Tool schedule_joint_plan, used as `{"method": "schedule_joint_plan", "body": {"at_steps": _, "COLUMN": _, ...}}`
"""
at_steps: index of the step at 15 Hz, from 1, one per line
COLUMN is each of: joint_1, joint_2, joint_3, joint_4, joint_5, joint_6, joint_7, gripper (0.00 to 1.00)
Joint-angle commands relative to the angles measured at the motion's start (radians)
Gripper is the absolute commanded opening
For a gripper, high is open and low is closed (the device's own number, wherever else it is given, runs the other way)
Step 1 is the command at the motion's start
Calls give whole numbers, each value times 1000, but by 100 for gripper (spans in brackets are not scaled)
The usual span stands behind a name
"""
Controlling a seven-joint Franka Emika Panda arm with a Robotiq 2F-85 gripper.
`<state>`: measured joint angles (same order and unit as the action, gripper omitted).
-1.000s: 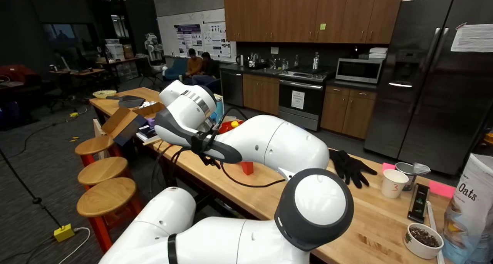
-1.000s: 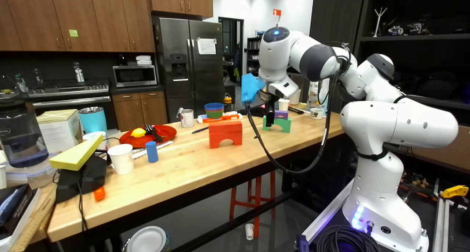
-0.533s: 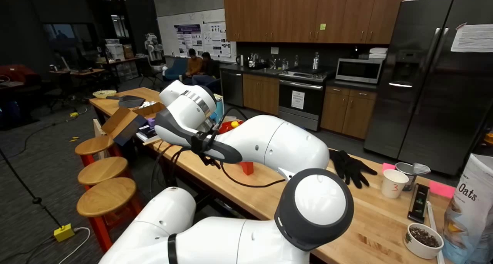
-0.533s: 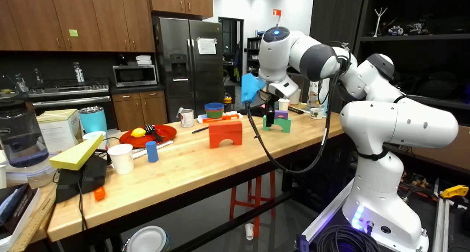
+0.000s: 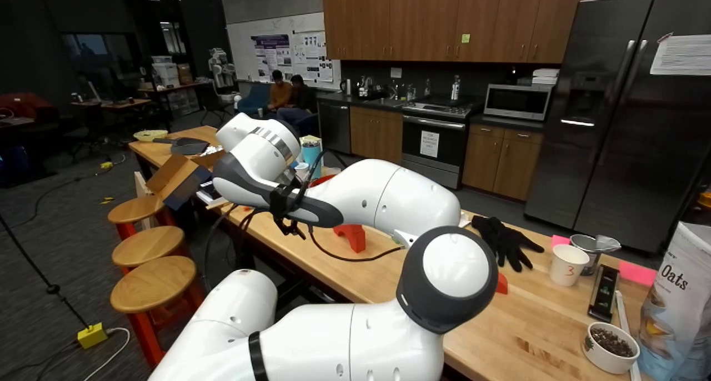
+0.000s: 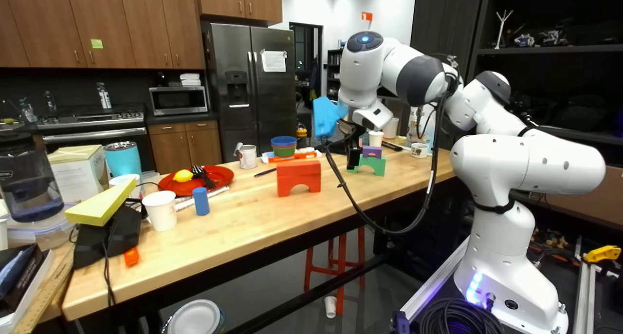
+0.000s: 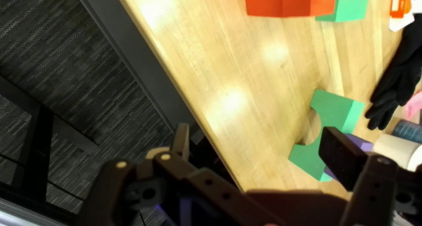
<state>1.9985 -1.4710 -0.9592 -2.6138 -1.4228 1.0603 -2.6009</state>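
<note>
My gripper (image 7: 257, 145) is open, with bare table and the table's front edge showing between its fingers. In an exterior view the gripper (image 6: 354, 155) is well above the table, close to a green arch block (image 6: 374, 164). In the wrist view the green arch block (image 7: 333, 117) stands beside the right-hand finger, which partly covers it; contact cannot be told. A purple block (image 7: 359, 142) is at the green arch's far side, partly hidden. A red arch block (image 7: 280, 2) is at the top of the wrist view, with a second green block (image 7: 352, 8) behind it.
The wooden table (image 6: 233, 231) holds a red plate (image 6: 221, 176) with a lemon and black fork, a white cup (image 6: 161, 210), a blue cylinder (image 6: 201, 201) and a can (image 6: 248, 157). A black glove (image 5: 502, 242) and oats bag (image 5: 675, 297) are elsewhere. Stools (image 5: 153, 284) stand alongside.
The arm stays still between the earlier frames, then shifts slightly left in both exterior views, the gripper at about the same height. More of the red arch block shows. The blocks have not moved.
</note>
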Motion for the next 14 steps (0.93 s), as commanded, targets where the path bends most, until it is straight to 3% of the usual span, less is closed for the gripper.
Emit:
{"method": "schedule_joint_plan", "body": {"at_steps": 1, "joint_1": 179, "joint_2": 0, "joint_3": 13, "joint_4": 67, "joint_5": 5, "joint_6": 3, "joint_7": 0, "gripper": 100}}
{"method": "schedule_joint_plan", "body": {"at_steps": 3, "joint_1": 219, "joint_2": 0, "joint_3": 22, "joint_4": 87, "joint_5": 2, "joint_6": 4, "joint_7": 0, "gripper": 100}}
{"method": "schedule_joint_plan", "body": {"at_steps": 6, "joint_1": 173, "joint_2": 1, "joint_3": 43, "joint_4": 152, "joint_5": -32, "joint_6": -44, "joint_7": -12, "gripper": 100}}
{"method": "schedule_joint_plan", "body": {"at_steps": 7, "joint_1": 97, "joint_2": 56, "joint_3": 44, "joint_4": 181, "joint_5": -38, "joint_6": 9, "joint_7": -22, "gripper": 100}}
{"method": "schedule_joint_plan", "body": {"at_steps": 8, "joint_1": 79, "joint_2": 61, "joint_3": 39, "joint_4": 217, "joint_5": -56, "joint_6": 13, "joint_7": -19, "gripper": 100}}
{"method": "schedule_joint_plan", "body": {"at_steps": 9, "joint_1": 107, "joint_2": 11, "joint_3": 40, "joint_4": 257, "joint_5": -103, "joint_6": -35, "joint_7": 1, "gripper": 100}}
{"method": "schedule_joint_plan", "body": {"at_steps": 10, "joint_1": 37, "joint_2": 72, "joint_3": 24, "joint_4": 281, "joint_5": -101, "joint_6": 59, "joint_7": 3, "gripper": 100}}
{"method": "schedule_joint_plan", "body": {"at_steps": 14, "joint_1": 2, "joint_2": 71, "joint_3": -38, "joint_4": 289, "joint_5": -194, "joint_6": 298, "joint_7": -4, "gripper": 100}}
